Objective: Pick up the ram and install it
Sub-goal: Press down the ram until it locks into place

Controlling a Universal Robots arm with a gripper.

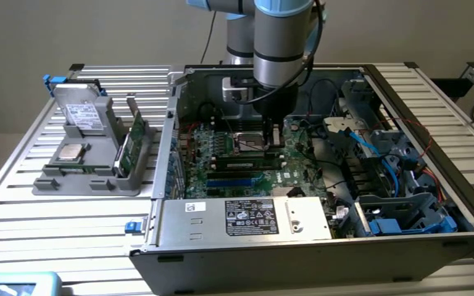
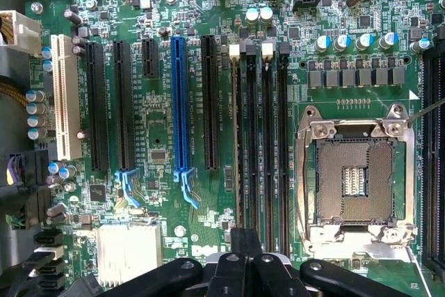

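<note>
Beige wall behind, and a slatted metal table [image 1: 72, 213] carrying an open computer case [image 1: 303, 253] with its motherboard [image 1: 220, 161] facing up.

Near the middle of that board, the bare CPU socket [image 1: 249, 143], silver-framed and seen close in the wrist view [image 2: 354, 175].

Just to the right of the socket in the exterior view, the gripper [image 1: 270, 131] at the end of a grey and blue arm [image 1: 280, 37], low inside the case. In the wrist view, black fingers [image 2: 274, 269] pressed together, gripper [image 2: 245, 259] closed just beside the socket, over the ends of the long black memory slots [image 2: 261, 151]. Nothing made out in its grip.

Just in front of the socket in the exterior view, the ram [image 1: 239, 165]: a narrow stick with a pale label, lying along the slots, apart from the gripper. Cannot tell whether fully seated.

Well away from the socket, towards the exterior view's left and outside the case, a grey holder [image 1: 89, 182] with a hard drive [image 1: 81, 114], a square chip [image 1: 72, 152] and upright green cards [image 1: 136, 132].
</note>
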